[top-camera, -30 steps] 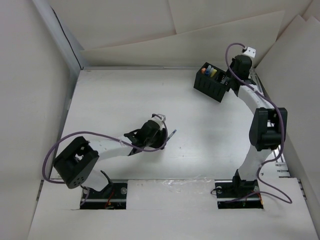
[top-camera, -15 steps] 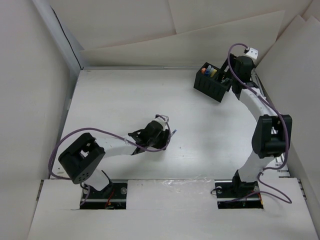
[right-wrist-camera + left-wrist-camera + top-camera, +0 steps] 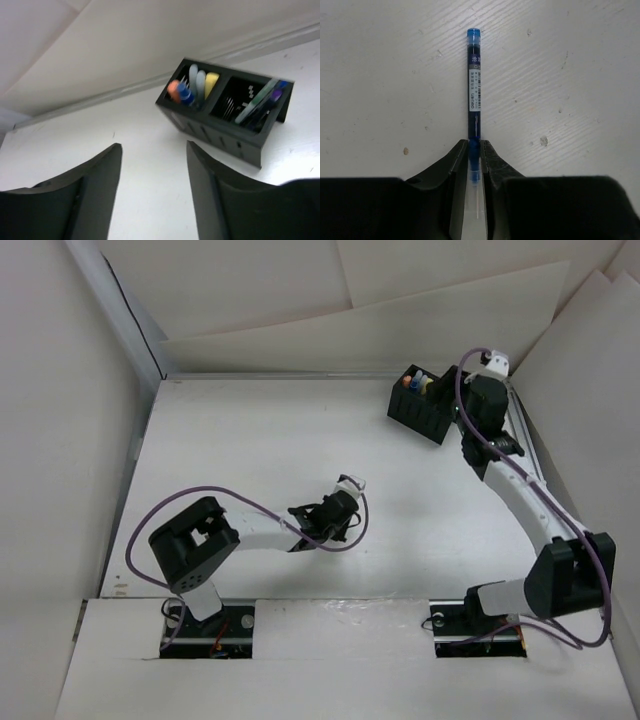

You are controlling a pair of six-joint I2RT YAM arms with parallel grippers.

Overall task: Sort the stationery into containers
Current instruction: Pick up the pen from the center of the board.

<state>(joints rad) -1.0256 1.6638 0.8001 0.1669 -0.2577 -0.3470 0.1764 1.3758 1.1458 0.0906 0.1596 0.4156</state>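
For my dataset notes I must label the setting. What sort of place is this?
Probably a robotics test cell, not a home or office: a white table boxed in by plain board panels, left arm and right arm bolted at its near edge, and a black organiser of pens.

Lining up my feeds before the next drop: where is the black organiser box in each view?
Top external: organiser box at the far right of the table.
Left wrist: not in it; only the blue pen shows.
Right wrist: upper right of the picture.
Shared landmark: the orange cap in its end compartment.
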